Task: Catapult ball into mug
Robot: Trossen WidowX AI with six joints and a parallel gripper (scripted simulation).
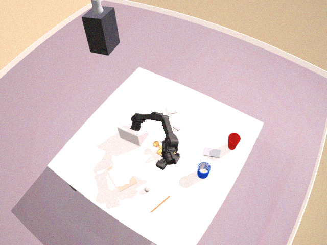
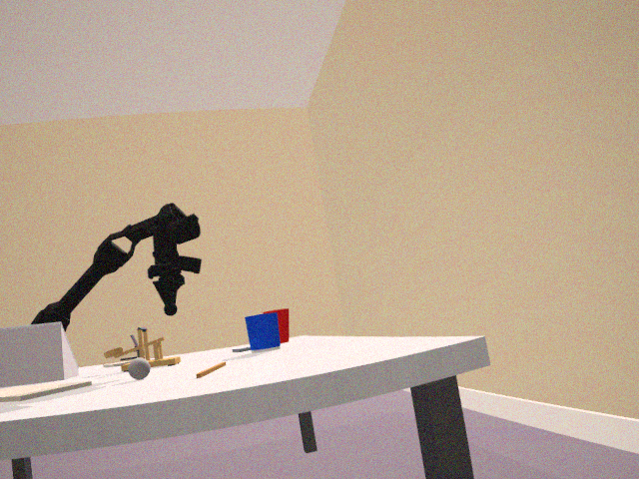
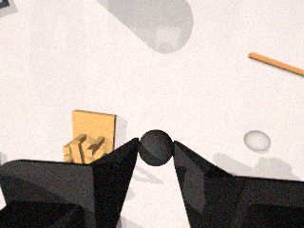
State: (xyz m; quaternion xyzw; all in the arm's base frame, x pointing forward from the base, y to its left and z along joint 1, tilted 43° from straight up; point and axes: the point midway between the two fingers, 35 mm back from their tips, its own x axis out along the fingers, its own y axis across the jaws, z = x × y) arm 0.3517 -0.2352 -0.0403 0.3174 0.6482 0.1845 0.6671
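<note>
My gripper [image 2: 170, 309] [image 3: 156, 143] is shut on a black ball, pointing down and held well above the table. The wooden catapult [image 1: 160, 151] [image 2: 149, 355] [image 3: 93, 129] stands on the table below and beside the gripper; in the top view the arm hides part of it, and in the wrist view the left finger does. Its round cup [image 1: 156, 144] [image 2: 113, 352] is on the side toward the arm's base. The blue mug [image 1: 203, 173] [image 2: 263, 332] stands upright on the table, farther out than the catapult.
A red cup [image 1: 232, 144] [image 2: 284, 324] stands behind the blue mug, with a flat grey piece [image 1: 215, 152] near both. A pale grey ball [image 1: 146, 189] [image 2: 139, 368] [image 3: 256, 141] and an orange stick [image 1: 160, 203] [image 2: 211, 369] [image 3: 275, 64] lie to one side. A white block [image 1: 129, 136] [image 2: 32, 352] is by the arm's base.
</note>
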